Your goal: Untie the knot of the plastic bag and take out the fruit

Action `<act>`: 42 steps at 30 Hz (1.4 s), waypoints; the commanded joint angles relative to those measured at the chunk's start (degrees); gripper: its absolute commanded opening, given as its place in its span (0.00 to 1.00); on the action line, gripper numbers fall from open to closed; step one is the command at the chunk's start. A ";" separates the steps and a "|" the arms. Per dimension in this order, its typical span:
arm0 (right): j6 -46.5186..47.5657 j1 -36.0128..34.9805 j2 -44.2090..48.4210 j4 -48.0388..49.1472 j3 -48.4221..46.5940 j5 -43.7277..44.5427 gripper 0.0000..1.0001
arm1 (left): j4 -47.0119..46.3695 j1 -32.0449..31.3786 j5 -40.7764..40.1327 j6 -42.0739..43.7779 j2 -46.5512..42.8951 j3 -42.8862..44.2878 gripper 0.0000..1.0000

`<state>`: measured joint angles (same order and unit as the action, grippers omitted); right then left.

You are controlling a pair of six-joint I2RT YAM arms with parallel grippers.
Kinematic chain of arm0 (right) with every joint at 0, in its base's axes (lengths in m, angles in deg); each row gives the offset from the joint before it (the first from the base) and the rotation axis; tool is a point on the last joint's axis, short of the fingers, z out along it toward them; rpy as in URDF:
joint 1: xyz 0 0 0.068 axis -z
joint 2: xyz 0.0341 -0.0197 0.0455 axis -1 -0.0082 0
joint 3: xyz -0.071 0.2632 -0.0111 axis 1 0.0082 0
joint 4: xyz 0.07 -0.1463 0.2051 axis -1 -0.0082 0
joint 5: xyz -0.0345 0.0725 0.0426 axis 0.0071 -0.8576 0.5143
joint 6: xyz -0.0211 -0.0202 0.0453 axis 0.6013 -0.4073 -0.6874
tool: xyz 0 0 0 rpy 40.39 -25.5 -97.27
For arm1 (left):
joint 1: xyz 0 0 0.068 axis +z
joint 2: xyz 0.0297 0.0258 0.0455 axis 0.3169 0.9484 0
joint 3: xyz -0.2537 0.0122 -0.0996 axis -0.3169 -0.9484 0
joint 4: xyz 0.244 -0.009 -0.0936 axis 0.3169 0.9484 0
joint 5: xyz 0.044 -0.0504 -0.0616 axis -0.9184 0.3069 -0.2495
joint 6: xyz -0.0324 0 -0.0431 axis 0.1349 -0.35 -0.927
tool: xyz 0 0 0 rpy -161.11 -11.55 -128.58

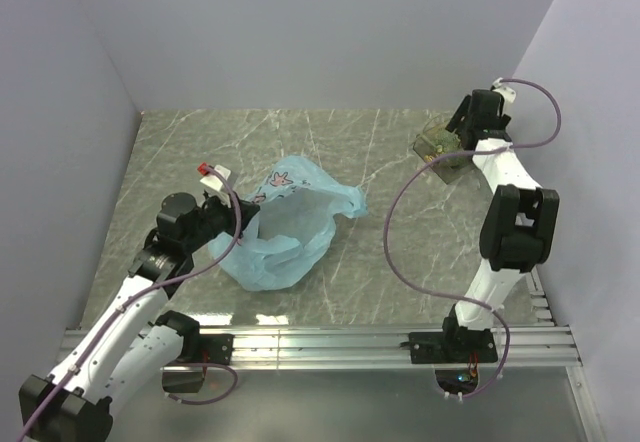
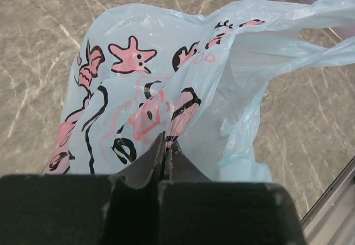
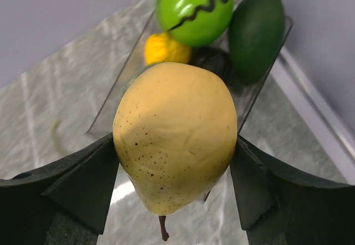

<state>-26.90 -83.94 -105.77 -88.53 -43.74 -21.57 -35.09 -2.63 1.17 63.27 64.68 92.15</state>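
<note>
The light-blue plastic bag [image 1: 285, 227] with pink cartoon prints lies open and slack at centre left; it fills the left wrist view [image 2: 166, 84]. No knot shows. My left gripper [image 2: 165, 145] is shut on a fold of the bag's printed plastic at its left side [image 1: 235, 220]. My right gripper [image 3: 175, 162] is shut on a yellow speckled pear [image 3: 175, 137], held above the clear tray [image 3: 260, 92] at the far right [image 1: 440, 147]. In the tray lie a bright green ball [image 3: 194, 6], a dark green oval fruit [image 3: 255, 34] and a small yellow fruit [image 3: 165, 48].
The grey marble tabletop [image 1: 200, 152] is walled in by pale panels on the left, back and right. A metal rail [image 1: 330, 342] runs along the near edge. The right arm's cable [image 1: 400, 222] loops over the table right of the bag.
</note>
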 commanded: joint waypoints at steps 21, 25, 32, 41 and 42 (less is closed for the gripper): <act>1.56 8.13 -9.33 1.70 -9.37 -6.81 0.73 | -2.71 0.98 -1.63 0.68 4.76 1.42 0.01; 1.21 8.39 -10.73 0.39 -10.15 -7.69 0.82 | -2.71 1.06 -1.54 0.68 4.41 1.42 0.01; -0.90 9.09 -10.12 -0.14 -9.10 -8.30 0.93 | -2.62 1.06 -1.54 0.77 3.97 1.34 0.01; -1.25 9.97 -9.33 0.30 -7.61 -9.18 0.95 | -2.36 1.06 -1.45 0.86 3.53 1.42 0.01; -1.16 9.97 -9.24 0.12 -7.61 -9.36 0.95 | -2.27 1.06 -1.45 0.86 3.62 1.42 0.01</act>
<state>-27.71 -74.37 -116.98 -89.05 -51.35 -30.40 -35.86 -1.80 -0.74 63.75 69.45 92.15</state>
